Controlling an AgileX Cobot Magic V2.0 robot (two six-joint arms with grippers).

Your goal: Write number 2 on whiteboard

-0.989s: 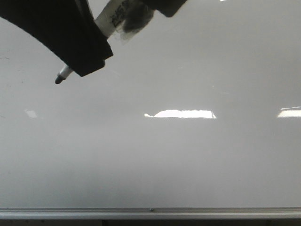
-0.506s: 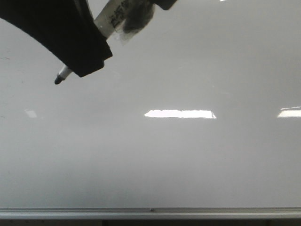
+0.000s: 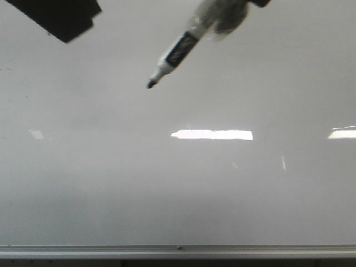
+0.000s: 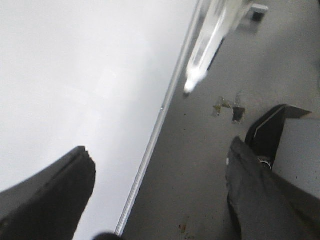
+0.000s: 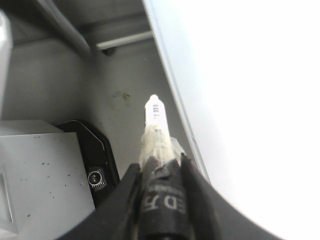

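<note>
Two grippers show against the whiteboard (image 3: 183, 189), which fills the front view, glossy grey-white, with a silver rail (image 3: 178, 251) along its lower edge and bright strips of reflected light across its middle. No stroke of the number 2 can be seen on the board; its surface looks blank apart from faint scuffs at right. The right gripper (image 5: 159, 172) is closed around a marker (image 3: 173, 57), its two dark fingers (image 5: 127, 192) pressed against the barrel's sides where tape wraps it. In the front view the marker hangs from the top edge right of centre, slanting down to the left, its dark tip (image 3: 150, 84) pointing at the upper middle of the board; whether the tip touches the surface cannot be told. The left gripper (image 4: 160, 185) stands wide open and holds nothing, its two dark fingers (image 4: 55, 192) well apart, with the board's edge running between them. In the front view only a dark corner of the left arm (image 3: 58, 15) shows at the top left, well apart from the marker. The left wrist view also catches the blurred marker (image 4: 205, 45) beside the board's edge, over a grey floor (image 4: 200, 150).
</note>
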